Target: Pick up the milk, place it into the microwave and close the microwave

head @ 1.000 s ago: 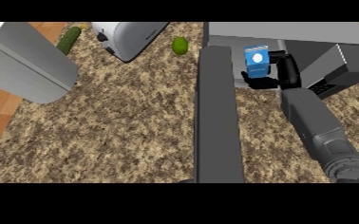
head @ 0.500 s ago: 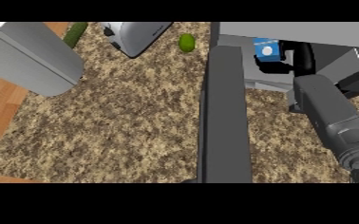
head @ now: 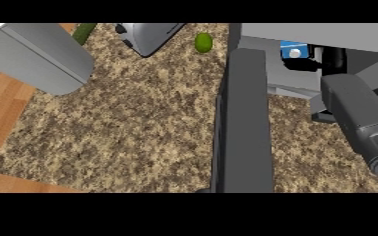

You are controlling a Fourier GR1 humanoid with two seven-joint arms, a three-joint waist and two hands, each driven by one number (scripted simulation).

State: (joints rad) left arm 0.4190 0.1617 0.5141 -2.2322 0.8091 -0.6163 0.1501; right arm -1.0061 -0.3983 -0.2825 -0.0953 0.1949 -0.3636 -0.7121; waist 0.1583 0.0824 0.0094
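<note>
Milk carton (head: 294,51), blue with a white patch, tucked inside the microwave (head: 310,34) at upper right, held above its grey floor beneath the top panel. Right robot hand (head: 317,64) black, just right of the carton and touching it, fingers curled at its side, holding it. Grey forearm (head: 354,110) running down to the right edge. Microwave door (head: 244,125) swung wide open, standing edge-on as a long dark grey slab from the oven's front down to the bottom edge. Speckled brown tabletop (head: 140,115) spreading left of the door. Green fruit (head: 203,42) lying near the top, just left of the microwave. Toaster (head: 148,36) silver, beside it further left. Dark green vegetable (head: 84,32) at the top, partly cut off. Large grey block (head: 40,55) at upper left, over the tabletop's wooden edge.
</note>
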